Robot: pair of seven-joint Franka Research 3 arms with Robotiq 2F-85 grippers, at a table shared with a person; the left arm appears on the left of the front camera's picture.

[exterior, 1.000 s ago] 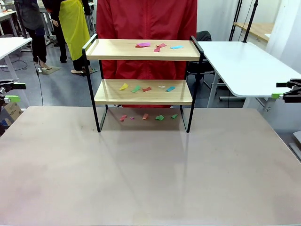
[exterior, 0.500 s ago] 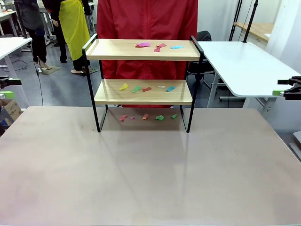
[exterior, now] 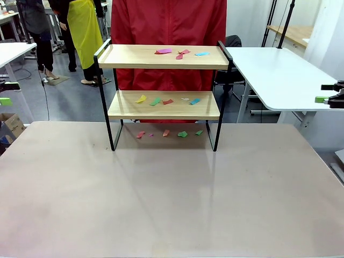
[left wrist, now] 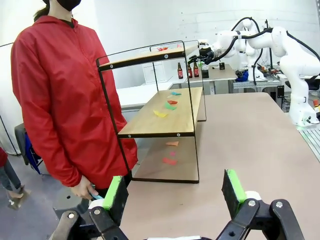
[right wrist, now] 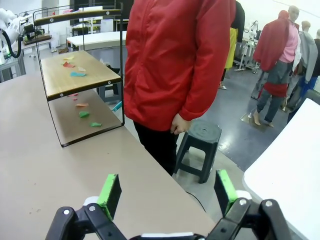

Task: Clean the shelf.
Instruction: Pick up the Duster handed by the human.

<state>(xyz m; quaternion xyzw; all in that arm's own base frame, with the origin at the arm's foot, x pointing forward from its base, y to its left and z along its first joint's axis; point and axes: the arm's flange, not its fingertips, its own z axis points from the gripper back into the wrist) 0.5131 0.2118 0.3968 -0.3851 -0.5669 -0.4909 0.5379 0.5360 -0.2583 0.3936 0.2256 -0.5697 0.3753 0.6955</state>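
The shelf (exterior: 134, 56) stood on the counter (exterior: 161, 193), with scraps (exterior: 164, 51) on both boards and beneath it and a person (exterior: 169, 27) in red just behind it. My left gripper (left wrist: 175, 187) and right gripper (right wrist: 167, 187) hung released, well apart from the shelf on either side.

Table (exterior: 172, 204) bears shelf (exterior: 129, 56) and paper scraps (exterior: 183, 134)

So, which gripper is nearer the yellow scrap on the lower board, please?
Left: the left gripper is off the yellow scrap's end of the shelf, the right gripper off the other.
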